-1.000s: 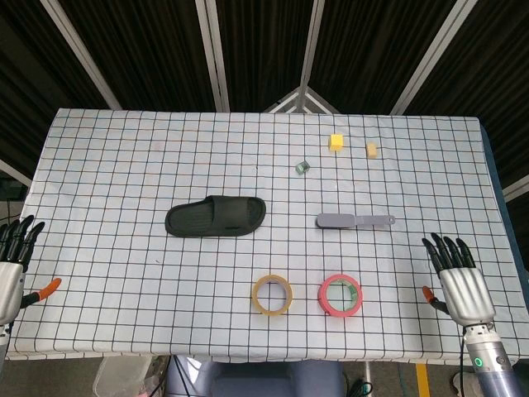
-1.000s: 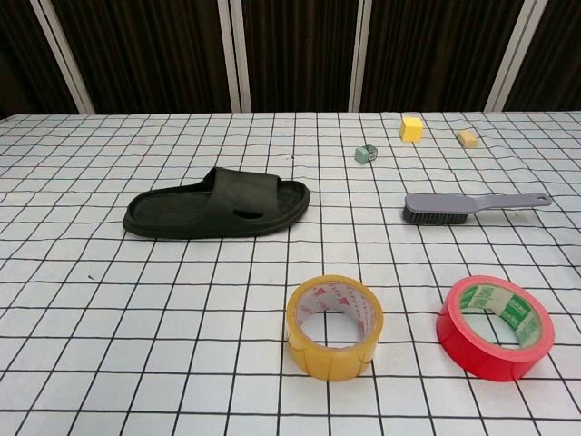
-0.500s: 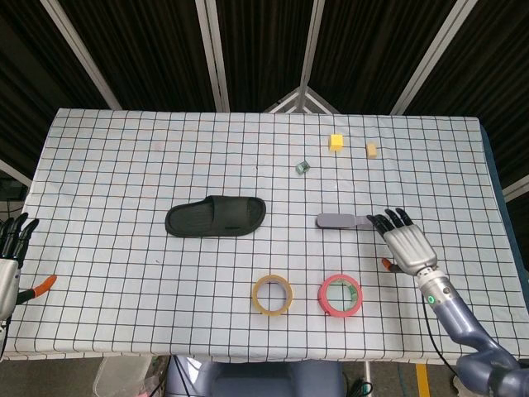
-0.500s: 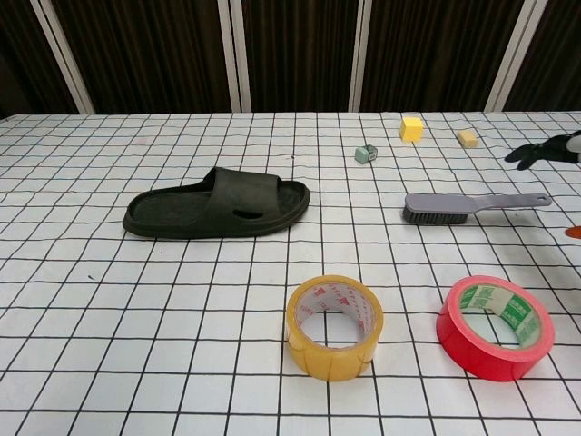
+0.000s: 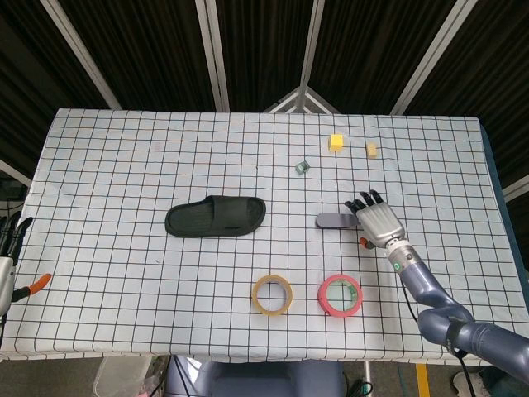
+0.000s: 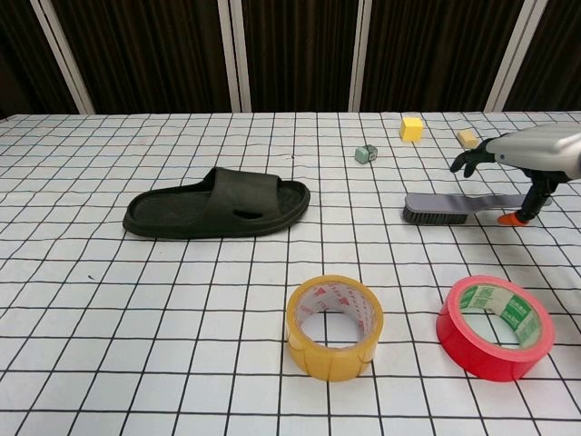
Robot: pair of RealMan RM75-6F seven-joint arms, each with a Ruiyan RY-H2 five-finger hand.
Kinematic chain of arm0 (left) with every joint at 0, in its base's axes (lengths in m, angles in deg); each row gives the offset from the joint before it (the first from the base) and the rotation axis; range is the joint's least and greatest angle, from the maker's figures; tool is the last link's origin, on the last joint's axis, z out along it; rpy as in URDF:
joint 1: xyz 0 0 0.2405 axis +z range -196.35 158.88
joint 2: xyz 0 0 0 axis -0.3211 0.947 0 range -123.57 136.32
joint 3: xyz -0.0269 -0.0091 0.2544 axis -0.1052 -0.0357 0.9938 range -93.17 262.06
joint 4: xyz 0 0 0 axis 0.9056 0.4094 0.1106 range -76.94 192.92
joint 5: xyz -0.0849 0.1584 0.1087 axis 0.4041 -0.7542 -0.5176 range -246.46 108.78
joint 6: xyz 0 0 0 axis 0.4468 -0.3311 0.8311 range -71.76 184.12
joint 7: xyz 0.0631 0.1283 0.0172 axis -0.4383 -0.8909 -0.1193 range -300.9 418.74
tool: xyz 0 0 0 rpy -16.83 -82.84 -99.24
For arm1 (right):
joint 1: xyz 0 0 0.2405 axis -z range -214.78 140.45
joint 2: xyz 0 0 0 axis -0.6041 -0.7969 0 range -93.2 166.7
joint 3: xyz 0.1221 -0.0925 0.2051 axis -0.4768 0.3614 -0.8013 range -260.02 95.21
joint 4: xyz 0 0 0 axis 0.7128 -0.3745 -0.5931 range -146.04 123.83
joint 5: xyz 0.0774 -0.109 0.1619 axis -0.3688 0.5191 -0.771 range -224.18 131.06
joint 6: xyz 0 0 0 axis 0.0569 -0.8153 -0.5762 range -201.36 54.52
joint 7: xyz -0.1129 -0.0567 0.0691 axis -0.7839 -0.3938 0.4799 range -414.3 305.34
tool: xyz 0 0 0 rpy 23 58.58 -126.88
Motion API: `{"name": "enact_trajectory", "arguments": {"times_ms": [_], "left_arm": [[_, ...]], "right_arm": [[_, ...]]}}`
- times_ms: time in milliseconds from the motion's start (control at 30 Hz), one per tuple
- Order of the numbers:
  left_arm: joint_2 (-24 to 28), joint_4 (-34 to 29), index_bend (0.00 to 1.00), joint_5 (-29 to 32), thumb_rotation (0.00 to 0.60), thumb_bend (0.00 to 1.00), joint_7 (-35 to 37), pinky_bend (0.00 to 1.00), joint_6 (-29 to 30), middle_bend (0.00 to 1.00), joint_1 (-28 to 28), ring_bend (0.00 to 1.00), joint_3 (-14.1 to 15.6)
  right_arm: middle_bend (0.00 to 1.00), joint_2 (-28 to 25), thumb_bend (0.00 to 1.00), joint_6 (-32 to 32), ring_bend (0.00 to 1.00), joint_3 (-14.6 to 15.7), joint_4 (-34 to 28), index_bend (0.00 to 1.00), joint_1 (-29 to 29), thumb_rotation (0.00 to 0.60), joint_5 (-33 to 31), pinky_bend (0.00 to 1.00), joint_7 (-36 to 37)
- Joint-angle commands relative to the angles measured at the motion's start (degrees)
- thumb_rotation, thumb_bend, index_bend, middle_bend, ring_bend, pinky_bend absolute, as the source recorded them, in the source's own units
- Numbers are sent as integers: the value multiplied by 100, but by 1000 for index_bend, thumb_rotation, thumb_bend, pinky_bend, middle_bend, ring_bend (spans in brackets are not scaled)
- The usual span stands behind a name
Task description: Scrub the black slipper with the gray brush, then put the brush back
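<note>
The black slipper (image 5: 216,217) (image 6: 218,204) lies flat left of the table's middle. The gray brush (image 5: 334,221) (image 6: 438,208) lies to its right, bristles down, handle pointing right. My right hand (image 5: 376,219) (image 6: 536,154) hovers open over the brush handle, fingers spread and pointing away from me; it hides most of the handle. I cannot tell whether it touches the brush. My left hand (image 5: 8,256) shows only at the far left edge of the head view, off the table, holding nothing.
A yellow tape roll (image 5: 272,294) (image 6: 334,326) and a red tape roll (image 5: 340,294) (image 6: 495,325) sit near the front edge. A small green cube (image 5: 302,167), a yellow block (image 5: 336,142) and a tan block (image 5: 372,150) lie further back.
My right hand has swept from the table's right front edge leftward and away from me to above the brush handle. My left hand has barely moved.
</note>
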Motion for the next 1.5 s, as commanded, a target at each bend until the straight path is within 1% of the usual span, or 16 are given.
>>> {"name": "enact_trajectory", "arguments": {"times_ms": [33,400,567,800,933,1033,1100,1233,1500], "left_arm": [[0,3,0,29,600,41,8,41,-22,0,-6,0,-11],[15,25,0,140,600,41,24,41,-190,0,-58,0,-26],[31,23,0,132,600,41,58,41,-175,0,-54,0,-26],[53,18,0,136,600,41,87,41,-217,0,-65,0,-13],[57,22,0,151,600,42,90,41,-256,0,-77,0,-7],[63,24,0,161,600,44,95,41,-279,0,-85,0,-6],[66,25,0,164,600,46,106,41,-279,0,-85,0,-6],[73,34,0,170,600,46,128,41,-286,0,-85,0,-4],[81,36,0,155,600,46,147,41,-275,0,-82,0,5]], "right_arm": [[206,160,344,-67,54,25,178,160,-142,600,-90,0,-36],[237,374,344,197,97,144,182,197,-291,600,-127,1,-222],[256,449,344,357,123,162,138,215,-335,600,-156,28,-320],[288,690,344,482,153,142,334,259,-438,600,-223,61,-347],[291,814,344,477,156,163,476,263,-496,600,-240,62,-364],[305,895,344,459,170,176,578,285,-539,600,-263,79,-363],[310,927,344,477,176,187,613,294,-555,600,-253,93,-364],[336,971,344,548,201,200,640,346,-570,600,-217,125,-354],[355,1040,344,615,223,241,720,370,-582,600,-171,145,-314]]}}
